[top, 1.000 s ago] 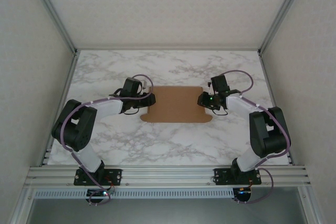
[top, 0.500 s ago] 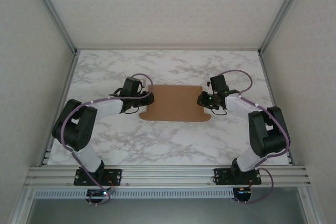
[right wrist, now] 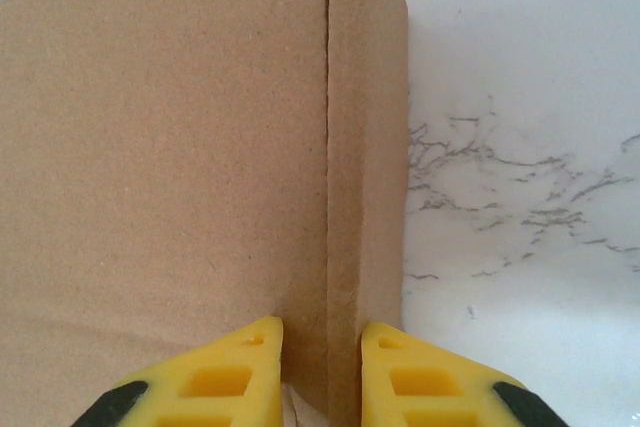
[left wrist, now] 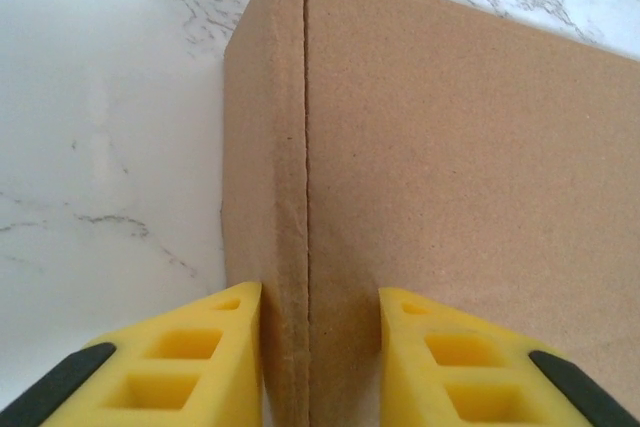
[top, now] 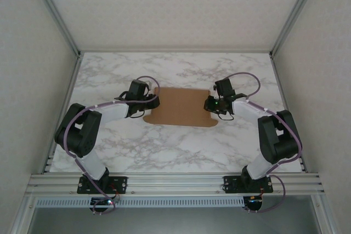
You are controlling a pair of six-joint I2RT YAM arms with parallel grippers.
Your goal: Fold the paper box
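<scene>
Paper box (top: pixel 181 108): a brown cardboard sheet lay flat near the middle of the surface, its long side running left to right, with rounded tabs at both near corners.
Left flap (left wrist: pixel 262 147): a narrow strip along the sheet's left end, set off from the main panel by a thin dark crease (left wrist: pixel 305 147); how far it was raised could not be told.
Right flap (right wrist: pixel 366 97): a matching narrow strip along the right end, its far corner cut at a slant.
Left tool (left wrist: pixel 320 299): it sat at the sheet's left end, its yellow fingers (left wrist: pixel 215 347) astride the crease, one over the strip and one over the main panel. The jaws stood partly apart with cardboard between them; whether they pinched it could not be told.
Right tool (right wrist: pixel 320 332): it sat at the right end in mirror pose, jaws narrow and astride that crease; a grip could not be confirmed either.
Arms: the left arm (top: pixel 82 130) and right arm (top: pixel 279 135) bent inward from the near rail (top: pixel 175 182), with purple cables (top: pixel 244 75) looping over them.
Surface (top: pixel 181 146): white marble pattern with grey veins, carrying the sheet.
Walls (top: pixel 33 80): pale panels on the left, right and far sides.
</scene>
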